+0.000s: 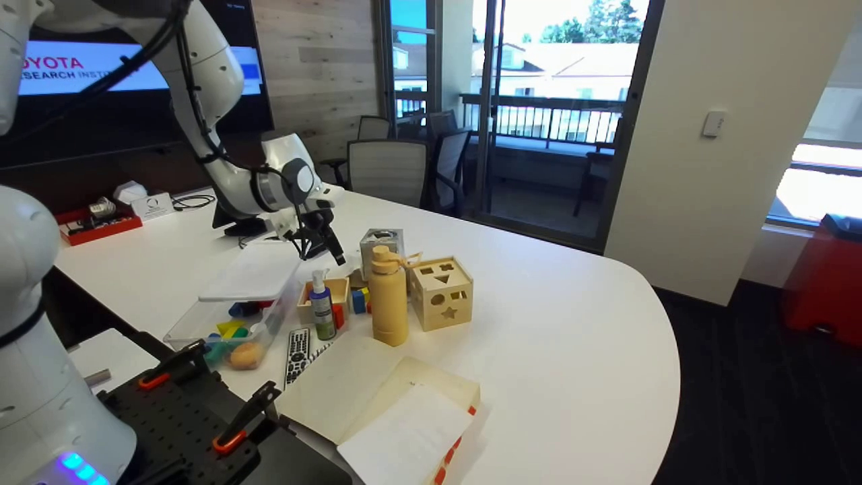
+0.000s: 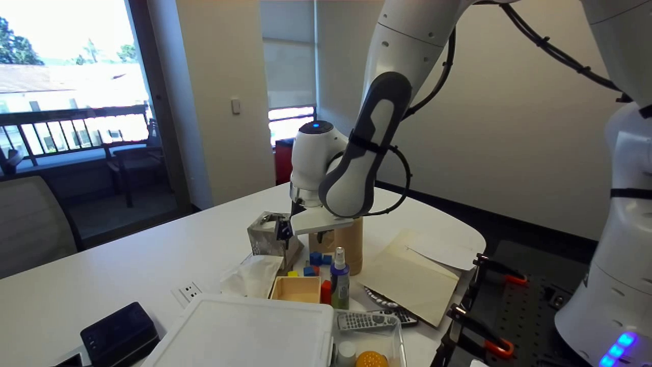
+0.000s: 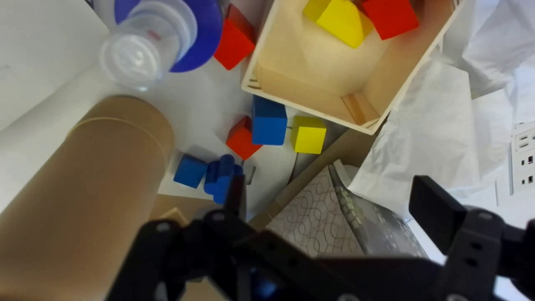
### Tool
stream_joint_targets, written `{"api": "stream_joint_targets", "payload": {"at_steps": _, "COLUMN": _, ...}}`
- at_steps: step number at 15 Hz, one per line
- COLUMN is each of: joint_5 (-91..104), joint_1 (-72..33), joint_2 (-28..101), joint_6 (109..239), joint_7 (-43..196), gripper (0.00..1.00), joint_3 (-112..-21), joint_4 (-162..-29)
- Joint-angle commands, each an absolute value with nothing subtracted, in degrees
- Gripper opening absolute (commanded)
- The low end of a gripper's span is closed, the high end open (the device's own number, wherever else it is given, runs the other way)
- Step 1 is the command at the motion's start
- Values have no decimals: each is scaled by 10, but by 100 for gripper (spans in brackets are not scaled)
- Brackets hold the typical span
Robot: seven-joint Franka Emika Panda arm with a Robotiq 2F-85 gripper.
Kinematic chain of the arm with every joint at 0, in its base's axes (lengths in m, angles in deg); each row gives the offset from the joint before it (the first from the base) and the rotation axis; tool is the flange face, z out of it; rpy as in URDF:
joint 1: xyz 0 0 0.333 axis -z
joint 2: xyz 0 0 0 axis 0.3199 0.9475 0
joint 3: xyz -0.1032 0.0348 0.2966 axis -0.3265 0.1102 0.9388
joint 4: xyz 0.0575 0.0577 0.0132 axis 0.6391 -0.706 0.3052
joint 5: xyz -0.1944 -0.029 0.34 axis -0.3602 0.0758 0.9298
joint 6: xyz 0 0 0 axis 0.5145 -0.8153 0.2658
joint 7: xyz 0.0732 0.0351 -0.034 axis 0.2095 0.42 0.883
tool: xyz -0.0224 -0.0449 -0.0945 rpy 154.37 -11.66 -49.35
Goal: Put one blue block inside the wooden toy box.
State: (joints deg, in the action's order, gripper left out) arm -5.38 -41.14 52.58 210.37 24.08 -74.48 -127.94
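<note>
The wooden toy box [image 1: 450, 300] stands on the table behind the yellow bottle in an exterior view. It is mostly hidden behind the bottle and arm in an exterior view [image 2: 322, 241]. In the wrist view, a blue cube [image 3: 269, 125], a smaller blue block [image 3: 190, 171] and a blue clustered-cylinder block [image 3: 223, 177] lie on the table. Blue blocks also show in both exterior views [image 1: 358, 301] [image 2: 316, 259]. My gripper [image 3: 330, 196] is open with nothing between its fingers. It hovers above the tissue box [image 3: 309, 213]; its left finger overlaps the clustered block's edge in view.
A tan wooden tray [image 3: 301, 90] holds yellow and red blocks. Red and yellow blocks lie beside it. The bottle [image 1: 389, 303] and a spray bottle [image 1: 323, 313] stand close by. A plastic bin [image 1: 222, 323], remote [image 1: 297, 353], tissue paper [image 3: 439, 125] and open folder [image 1: 377, 384] surround them.
</note>
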Motion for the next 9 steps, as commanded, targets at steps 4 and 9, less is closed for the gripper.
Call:
{"api": "stream_joint_targets", "payload": {"at_steps": 4, "joint_5": 47, "joint_1": -407, "joint_2": 593, "joint_6": 2064, "joint_7": 277, "gripper": 100, "joint_3": -749, "joint_4": -1197}}
{"api": "stream_joint_targets", "payload": {"at_steps": 9, "joint_5": 87, "joint_1": -373, "joint_2": 637, "joint_6": 2019, "joint_7": 297, "gripper": 100, "joint_3": -735, "joint_4": -1135}}
